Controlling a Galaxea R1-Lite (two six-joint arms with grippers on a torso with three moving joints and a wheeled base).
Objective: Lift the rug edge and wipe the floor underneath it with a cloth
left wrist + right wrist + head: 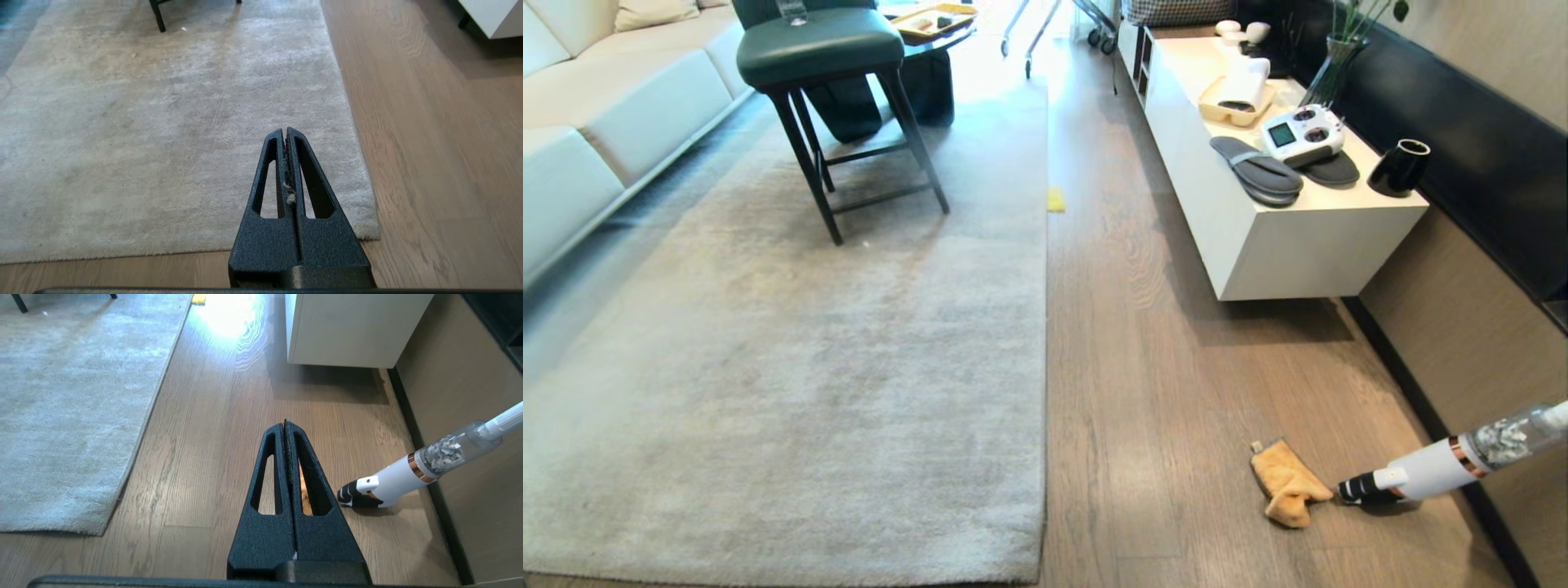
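A large grey-beige rug [792, 367] lies flat on the brown plank floor [1176, 384]; its long right edge runs straight down the head view. A crumpled orange cloth [1286, 483] lies on the floor at the lower right, well clear of the rug. Neither arm shows in the head view. My left gripper [284, 130] hangs shut and empty above the rug's [163, 122] near right corner, with lint between its fingers. Above the bare floor [196, 457] my right gripper [284, 423] is shut and empty; the cloth [302, 492] peeks through a finger slot below it.
A white handheld vacuum [1429, 469] leans by the right wall, its nozzle touching the cloth. A low white cabinet [1290, 237] with slippers stands at the right. A dark stool [825, 57] stands on the rug. A sofa [596, 106] is at the left. A small yellow piece [1055, 199] lies by the rug's edge.
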